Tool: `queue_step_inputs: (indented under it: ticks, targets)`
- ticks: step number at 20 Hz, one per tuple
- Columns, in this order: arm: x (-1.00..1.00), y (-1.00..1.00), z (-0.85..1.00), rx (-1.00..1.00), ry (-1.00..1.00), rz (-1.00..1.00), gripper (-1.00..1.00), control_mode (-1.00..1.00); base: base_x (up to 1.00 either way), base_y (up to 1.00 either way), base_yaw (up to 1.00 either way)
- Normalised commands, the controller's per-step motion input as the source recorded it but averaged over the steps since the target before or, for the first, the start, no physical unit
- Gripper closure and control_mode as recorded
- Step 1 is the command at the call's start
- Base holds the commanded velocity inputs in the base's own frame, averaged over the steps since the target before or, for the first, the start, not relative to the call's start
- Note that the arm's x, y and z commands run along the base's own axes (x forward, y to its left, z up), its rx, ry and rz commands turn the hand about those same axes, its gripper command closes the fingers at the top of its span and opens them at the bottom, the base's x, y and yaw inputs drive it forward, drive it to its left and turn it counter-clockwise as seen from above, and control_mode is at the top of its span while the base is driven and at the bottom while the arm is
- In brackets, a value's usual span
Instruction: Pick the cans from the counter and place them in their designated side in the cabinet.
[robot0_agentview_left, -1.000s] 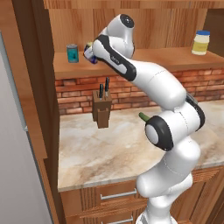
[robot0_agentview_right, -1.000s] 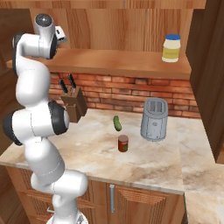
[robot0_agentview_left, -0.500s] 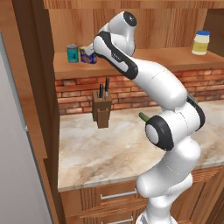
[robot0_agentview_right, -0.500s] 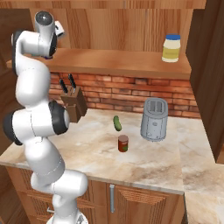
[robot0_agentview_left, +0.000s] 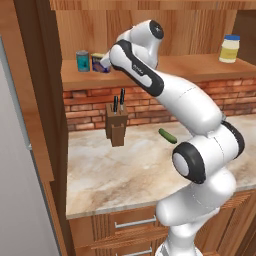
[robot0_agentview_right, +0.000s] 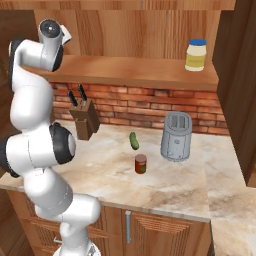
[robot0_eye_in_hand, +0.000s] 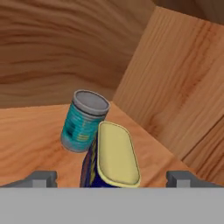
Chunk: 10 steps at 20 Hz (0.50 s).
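So the gripper (robot0_eye_in_hand: 111, 177) stands wide, holding nothing; blue can (robot0_eye_in_hand: 109, 157) sits between its tips on the cabinet (robot0_agentview_left: 165, 67) shelf. Red-brown can (robot0_agentview_right: 140, 163) waits well below on the counter (robot0_agentview_right: 165, 187): probably rigid, smooth, light, best pinched mid-wall.

Both base views look down from behind over the counter (robot0_agentview_left: 115, 175), while the hand view faces the cabinet (robot0_eye_in_hand: 65, 39) corner closely.

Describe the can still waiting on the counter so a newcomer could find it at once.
Start at the beige marble counter, then the grey toaster by the brick wall. In front of the toaster, to its left, stands a small red-brown can. The green cucumber behind it lies flat; the can stands upright.
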Motion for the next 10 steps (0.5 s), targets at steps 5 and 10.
queue_step_inputs:
  ticks: [5,10]
  targets:
    - [-0.45,-0.16,0.05,0.00,-0.06,0.01,-1.00,-1.00,0.00,0.00,0.00]
    - [-0.63,-0.22,0.08,0.00,-0.01,0.00,-1.00,-1.00,0.00,0.00,0.00]
